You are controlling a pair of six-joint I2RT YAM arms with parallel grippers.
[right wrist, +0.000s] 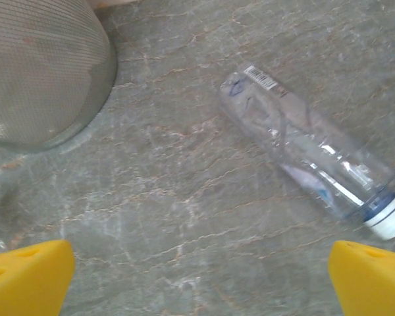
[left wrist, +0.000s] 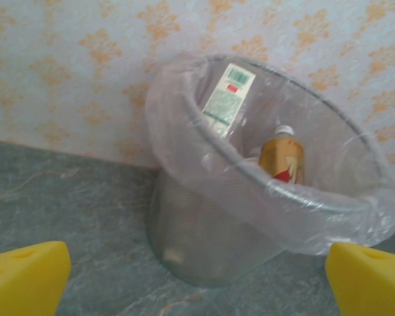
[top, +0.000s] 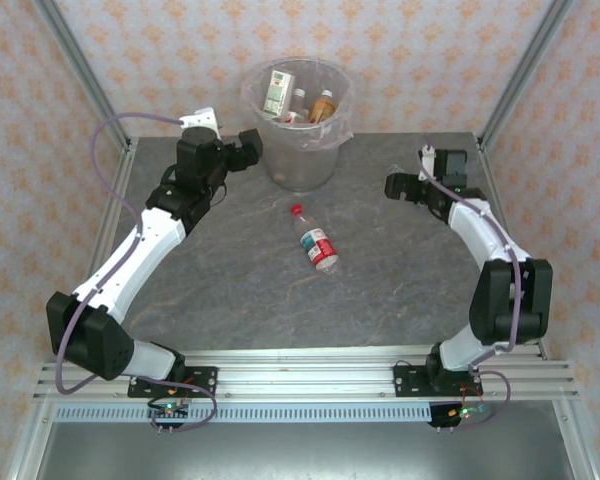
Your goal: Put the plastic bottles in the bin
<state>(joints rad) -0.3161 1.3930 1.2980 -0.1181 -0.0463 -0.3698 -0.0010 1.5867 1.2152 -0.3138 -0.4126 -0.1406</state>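
The bin stands at the back middle of the table, lined with a clear bag. Inside it stand a green-white carton and an amber bottle. A clear bottle with a red cap and red-white label lies on the table in front of the bin. In the right wrist view another clear bottle with a white cap lies on its side. My left gripper is open just left of the bin, nothing between its yellow fingertips. My right gripper is open and empty to the right of the bin, near the white-capped bottle.
The grey marbled table is framed by metal rails and patterned walls on three sides. The bin's mesh base shows at the upper left of the right wrist view. Open room lies between the arms at the front.
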